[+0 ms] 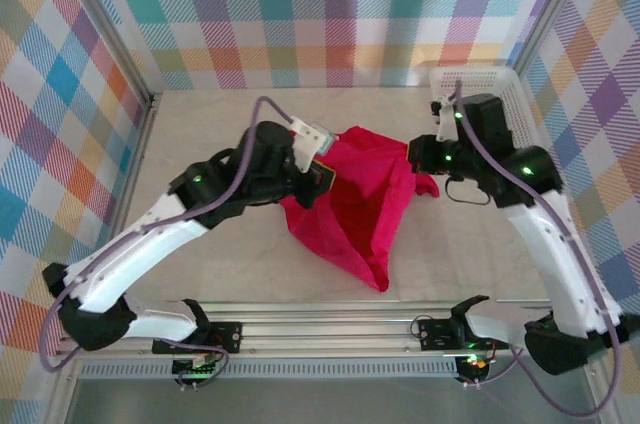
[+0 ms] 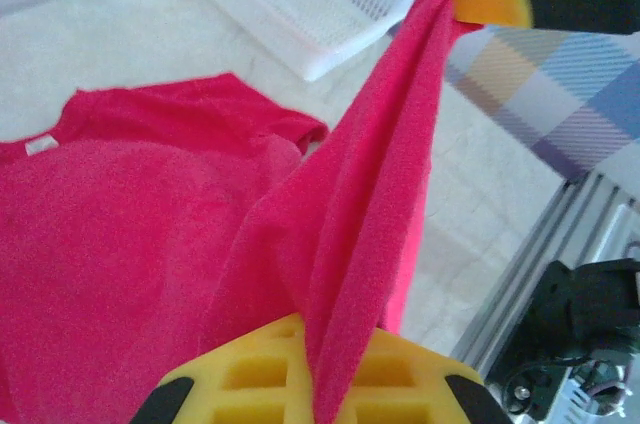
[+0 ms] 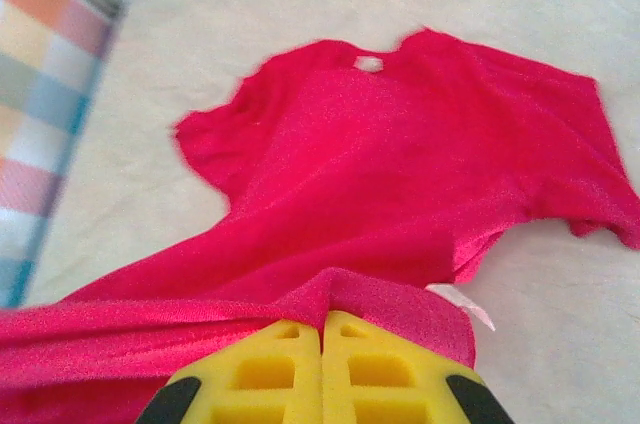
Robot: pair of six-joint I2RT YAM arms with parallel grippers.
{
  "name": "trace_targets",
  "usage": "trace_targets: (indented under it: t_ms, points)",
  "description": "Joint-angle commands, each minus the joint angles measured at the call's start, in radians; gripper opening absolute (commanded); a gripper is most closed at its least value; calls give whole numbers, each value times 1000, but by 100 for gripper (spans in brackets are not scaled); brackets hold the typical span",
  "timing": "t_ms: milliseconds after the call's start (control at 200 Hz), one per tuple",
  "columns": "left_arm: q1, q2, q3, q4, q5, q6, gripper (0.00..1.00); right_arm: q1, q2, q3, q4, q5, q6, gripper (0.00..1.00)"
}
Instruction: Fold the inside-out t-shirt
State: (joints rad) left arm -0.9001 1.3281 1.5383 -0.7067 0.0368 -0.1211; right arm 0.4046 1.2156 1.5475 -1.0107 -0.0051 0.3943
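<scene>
Pastel plaid panels close in three sides: a back wall, a left wall and a right wall, all checked in pink, orange, teal, blue and yellow. Slim metal posts rise at the two far corners where the panels meet. The worktop is a pale cream sheet with a faint mottled, quilted texture, seen closer from the left wrist and from the right wrist. Along its near edge runs a ribbed aluminium rail, and beyond that lies a dull grey strip. The light is even and soft, with faint shadows on the cream surface
</scene>
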Motion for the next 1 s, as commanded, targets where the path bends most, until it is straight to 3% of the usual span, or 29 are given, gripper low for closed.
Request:
trace_targets:
  t_ms: [0, 155, 265, 355, 455, 560, 630, 815, 995]
  points:
    - [75, 122, -47, 14, -4, -28, 0, -91, 160, -103, 67, 168, -15, 0]
    - [170, 229, -55, 80, 62, -73, 0, -167, 332, -65, 100, 210, -14, 0]
    - [171, 248, -45, 138, 138, -154, 0, -166, 354, -57, 63, 129, -2, 37]
    - [170, 284, -27, 162, 223, -239, 0, -136, 266, -168, 94, 44, 33, 44]
    - [168, 311, -7, 162, 265, -275, 0, -74, 132, -330, 152, -40, 95, 42]
    - [167, 309, 1, 165, 260, -279, 0, 35, 1, -563, 361, -175, 231, 28]
    - [167, 306, 16, 153, 258, -280, 0, 114, -22, -677, 509, -161, 320, 19]
    - [162, 293, 58, 130, 259, -287, 0, 202, 141, -746, 858, -114, 427, 4]
    - [161, 274, 121, 110, 250, -316, 0, 303, 405, -643, 1140, -18, 508, 2]
